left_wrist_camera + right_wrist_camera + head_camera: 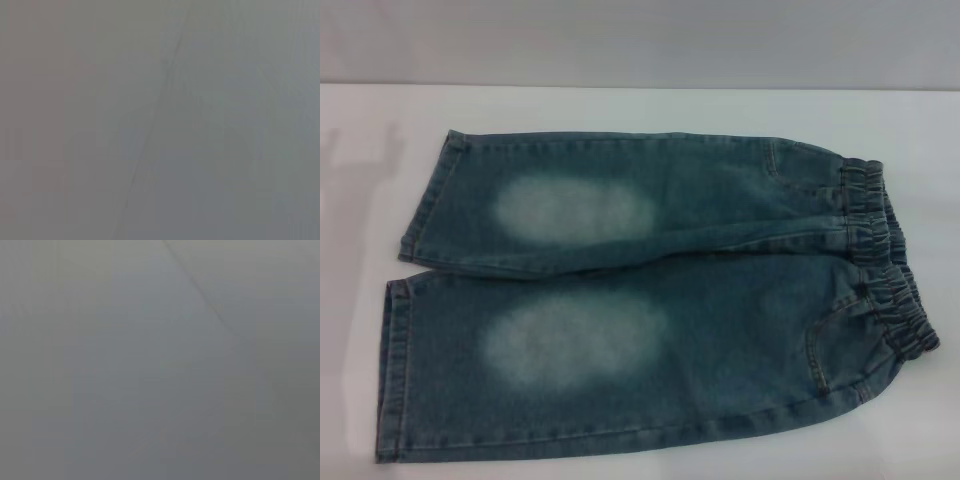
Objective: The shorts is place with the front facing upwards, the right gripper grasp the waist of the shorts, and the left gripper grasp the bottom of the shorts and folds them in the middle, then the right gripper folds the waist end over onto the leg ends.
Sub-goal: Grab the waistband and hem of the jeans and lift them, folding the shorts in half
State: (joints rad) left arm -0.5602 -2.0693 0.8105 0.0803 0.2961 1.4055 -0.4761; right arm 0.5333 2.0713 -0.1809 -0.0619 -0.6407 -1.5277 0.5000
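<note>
Denim shorts point(650, 300) lay flat on the white table point(620, 105), waist end point(890, 270) at three o'clock; both grippers were out of sight, grip unknowable.

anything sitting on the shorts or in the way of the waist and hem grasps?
Nothing visible. The shorts lie flat, front up, on the white table, with nothing on them. The waist end is on the robot's right, the leg ends on its left, both uncovered. Neither claw shows in any view.

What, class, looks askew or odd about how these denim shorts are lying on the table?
Nothing stands out. The shorts lie flat and unfolded on the white table, waist end toward the robot's right, leg ends left.
</note>
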